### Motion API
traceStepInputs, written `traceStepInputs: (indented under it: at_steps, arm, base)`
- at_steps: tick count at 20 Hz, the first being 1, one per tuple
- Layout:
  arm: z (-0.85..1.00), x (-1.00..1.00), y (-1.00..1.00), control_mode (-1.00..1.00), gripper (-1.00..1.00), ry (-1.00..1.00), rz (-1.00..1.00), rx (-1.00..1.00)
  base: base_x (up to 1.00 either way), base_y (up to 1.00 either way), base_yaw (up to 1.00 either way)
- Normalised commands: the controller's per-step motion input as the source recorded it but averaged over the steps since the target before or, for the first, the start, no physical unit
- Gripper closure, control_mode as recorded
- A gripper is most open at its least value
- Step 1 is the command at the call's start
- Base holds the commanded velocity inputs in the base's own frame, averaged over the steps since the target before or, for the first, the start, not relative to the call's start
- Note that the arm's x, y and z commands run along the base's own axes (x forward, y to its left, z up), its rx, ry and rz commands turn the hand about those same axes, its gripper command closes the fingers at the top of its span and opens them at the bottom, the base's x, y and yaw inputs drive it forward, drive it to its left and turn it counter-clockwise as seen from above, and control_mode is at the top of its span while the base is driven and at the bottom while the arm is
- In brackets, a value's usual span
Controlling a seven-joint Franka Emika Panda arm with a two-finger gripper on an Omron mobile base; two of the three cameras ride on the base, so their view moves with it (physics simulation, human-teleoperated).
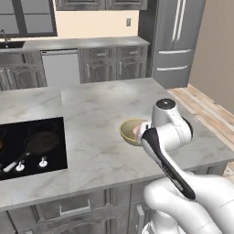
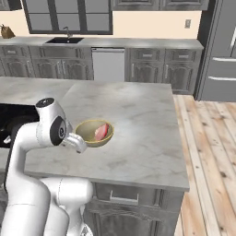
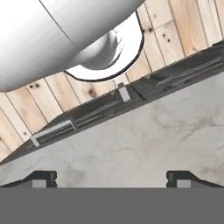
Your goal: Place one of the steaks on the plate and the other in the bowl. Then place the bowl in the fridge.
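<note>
The olive-yellow bowl (image 1: 129,131) (image 2: 90,131) stands on the marble island, close in front of my arm. One pink-red steak (image 2: 102,132) (image 1: 138,133) lies inside it, leaning on the right wall. My gripper (image 3: 113,180) is open, its dark fingertips (image 3: 43,178) far apart with nothing between them. It hangs low over bare counter near the island's front edge. The fridge (image 1: 176,41) (image 2: 222,50) stands shut at the far right, beyond the island. The plate is out of view.
A black frying pan (image 1: 40,142) sits on the cooktop (image 1: 54,128) at the island's left. Drawer fronts (image 3: 100,109) and wooden floor (image 2: 207,152) lie beyond the counter edge. Cabinets, a dishwasher (image 2: 108,64) and a sink (image 2: 64,40) line the back wall.
</note>
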Motion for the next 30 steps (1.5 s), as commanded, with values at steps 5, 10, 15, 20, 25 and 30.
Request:
traceStepInputs:
  at_steps: [5, 10, 15, 20, 25, 30]
  arm:
    - [0.12, -0.2, 0.0, -1.0, -1.0, 0.21, 0.28, 0.0]
    - [-0.22, -0.19, 0.0, -1.0, -1.0, 0.0, 0.32, 0.0]
    - [-0.35, -0.23, -0.03, -1.0, -1.0, -0.08, 0.31, 0.05]
    - [-0.19, 0.0, 0.0, -1.0, -1.0, -0.02, 0.28, 0.01]
    - [-0.13, 0.01, 0.0, -1.0, -1.0, 0.0, 0.16, 0.0]
    - [-0.01, 0.0, 0.0, 1.0, -1.0, 0.0, 0.03, 0.0]
  base:
    - [0.0, 0.0, 0.0]
    - [0.0, 0.0, 0.0]
    - [0.0, 0.0, 0.0]
    - [0.0, 0.0, 0.0]
    - [0.0, 0.0, 0.0]
    - [-0.04, 0.0, 0.05]
